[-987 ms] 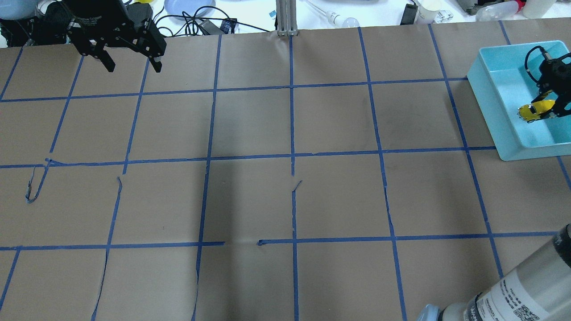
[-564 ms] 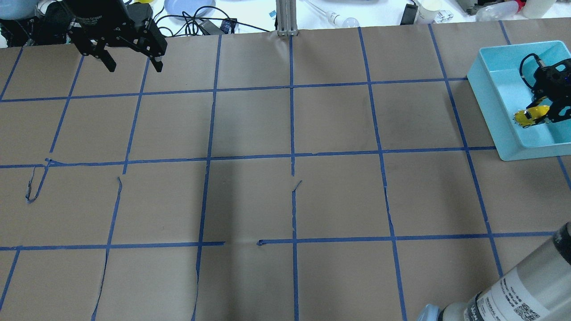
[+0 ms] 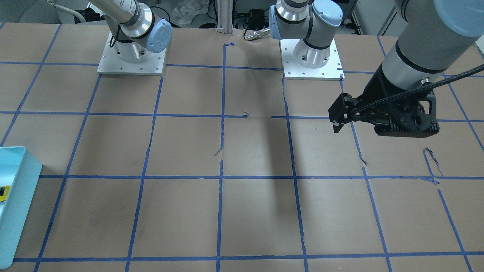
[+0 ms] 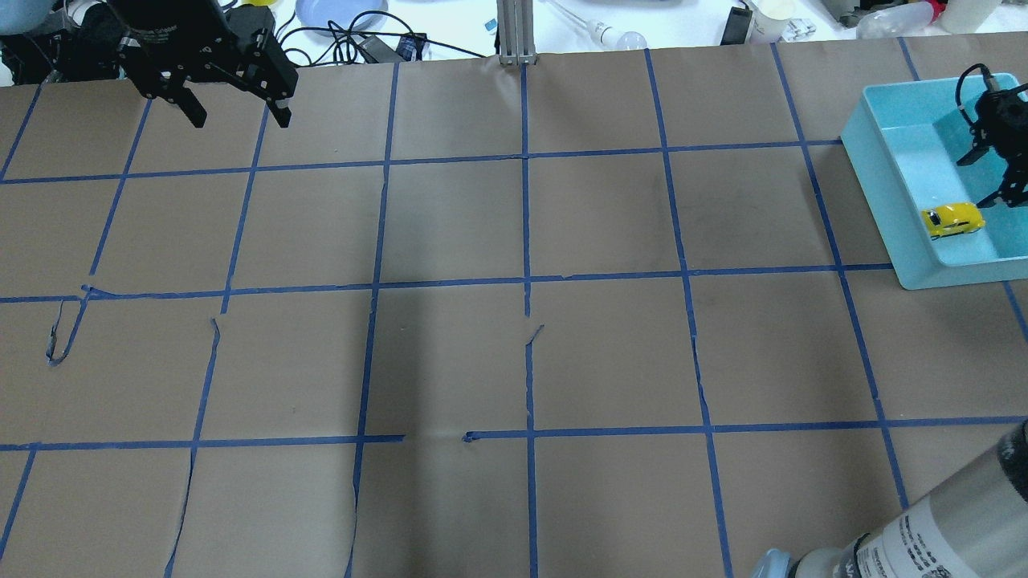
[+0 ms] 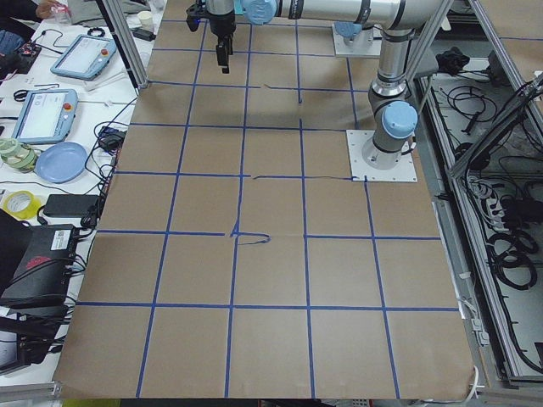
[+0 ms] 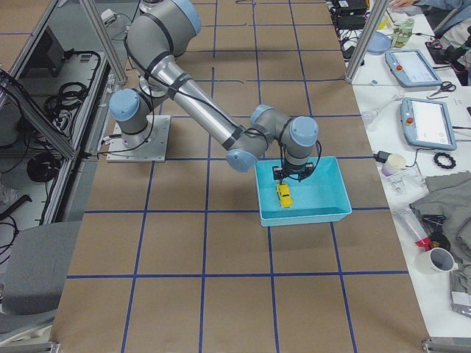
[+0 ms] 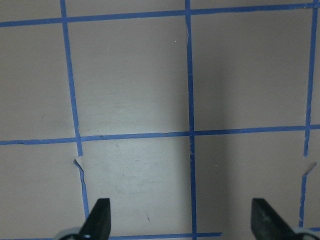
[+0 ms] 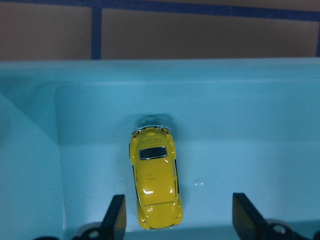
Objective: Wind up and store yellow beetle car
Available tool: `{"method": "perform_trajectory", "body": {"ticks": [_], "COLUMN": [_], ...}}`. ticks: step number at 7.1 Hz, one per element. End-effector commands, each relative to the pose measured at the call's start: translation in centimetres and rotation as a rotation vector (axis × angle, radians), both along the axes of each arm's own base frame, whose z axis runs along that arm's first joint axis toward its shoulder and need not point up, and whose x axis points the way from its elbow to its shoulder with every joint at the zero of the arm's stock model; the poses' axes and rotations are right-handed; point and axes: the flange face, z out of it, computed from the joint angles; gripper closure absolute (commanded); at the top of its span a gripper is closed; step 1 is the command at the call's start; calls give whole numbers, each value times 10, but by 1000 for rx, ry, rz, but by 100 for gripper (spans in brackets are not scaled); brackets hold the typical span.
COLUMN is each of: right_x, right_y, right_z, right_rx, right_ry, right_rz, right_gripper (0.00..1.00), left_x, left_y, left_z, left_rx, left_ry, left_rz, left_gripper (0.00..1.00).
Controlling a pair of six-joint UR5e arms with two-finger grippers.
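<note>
The yellow beetle car [image 4: 953, 220] lies free on the floor of the teal tray [image 4: 879, 181] at the table's far right, near the tray's left wall. In the right wrist view the car [image 8: 155, 177] sits upright between the open fingers, touching neither. My right gripper [image 4: 978, 178] is open and empty, just above and beyond the car. The exterior right view shows the car [image 6: 284, 195] in the tray [image 6: 302, 218] under that gripper. My left gripper [image 4: 241, 122] is open and empty, high over the table's far left corner; the left wrist view [image 7: 181, 220] shows only paper below it.
The table is brown paper with a blue tape grid, torn in places [image 4: 60, 341]. Past the far edge are a blue plate [image 4: 337, 12], cables and an aluminium post [image 4: 514, 32]. My right arm's forearm [image 4: 923, 530] crosses the near right corner.
My right gripper has opened and let go of the car, which now rests on the tray floor. The gripper has drawn back toward the tray's far side. The left arm has barely moved.
</note>
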Motion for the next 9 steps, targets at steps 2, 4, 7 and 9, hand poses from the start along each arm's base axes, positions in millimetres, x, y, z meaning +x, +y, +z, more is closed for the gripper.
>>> {"method": "perform_trajectory", "body": {"ticks": [2, 4, 7, 9], "right_x": [154, 272, 432, 459], "right_y": [-6, 5, 72, 93], "right_z": [90, 123, 157, 174], "right_rx": [-24, -21, -14, 1], "right_ry": [-19, -30, -94, -134], "right_rz": [-312, -453, -806, -1135], "right_gripper": [0, 0, 0, 0], "left_x": [4, 6, 6, 4], "left_y": [3, 3, 3, 3], "left_z": [5, 5, 4, 4], "left_rx": [-8, -7, -8, -8], "left_ry": [-4, -9, -3, -3], "left_rz": [7, 9, 9, 7], "left_gripper": [0, 0, 0, 0]}}
